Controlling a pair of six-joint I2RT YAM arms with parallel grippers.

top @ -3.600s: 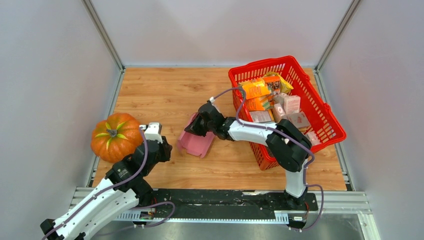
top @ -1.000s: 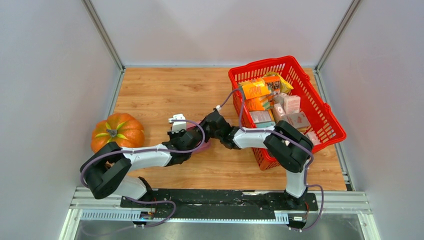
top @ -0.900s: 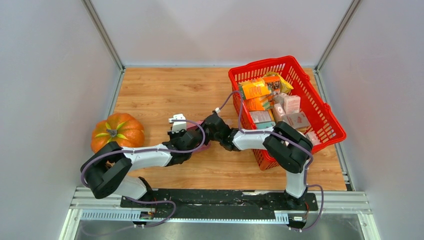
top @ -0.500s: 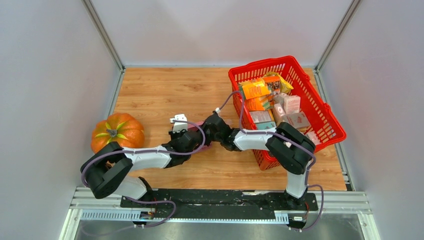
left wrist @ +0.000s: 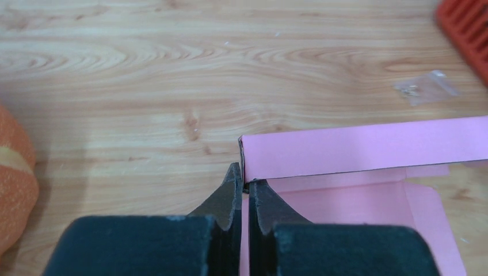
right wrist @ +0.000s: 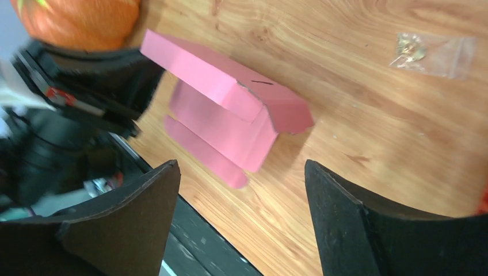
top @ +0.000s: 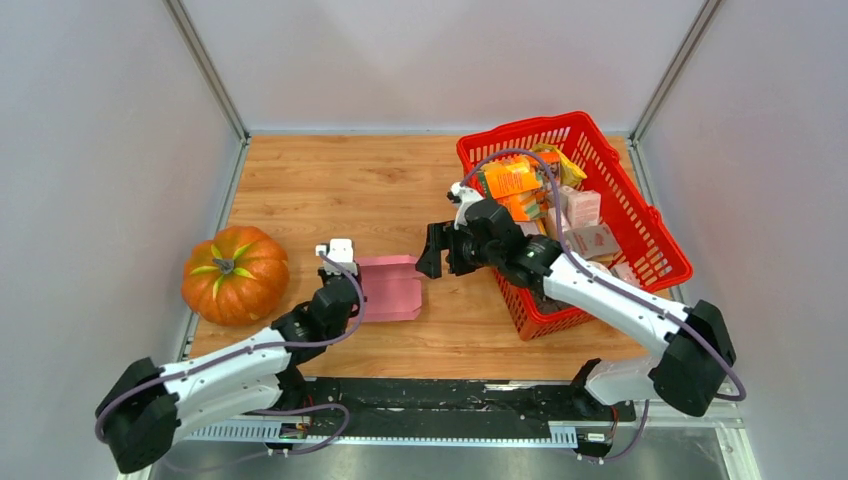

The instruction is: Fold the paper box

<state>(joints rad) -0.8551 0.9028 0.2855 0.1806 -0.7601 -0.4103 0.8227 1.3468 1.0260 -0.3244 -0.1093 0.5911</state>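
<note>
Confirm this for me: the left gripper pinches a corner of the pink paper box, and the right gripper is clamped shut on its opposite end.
One thing is wrong: the right gripper is open and clear of the paper box, as the right wrist view shows. The left gripper does pinch a corner of it.

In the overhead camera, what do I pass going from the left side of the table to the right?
pumpkin → left gripper, shut on the box's left edge → paper box → right gripper, open, just right of the box → red basket
</note>
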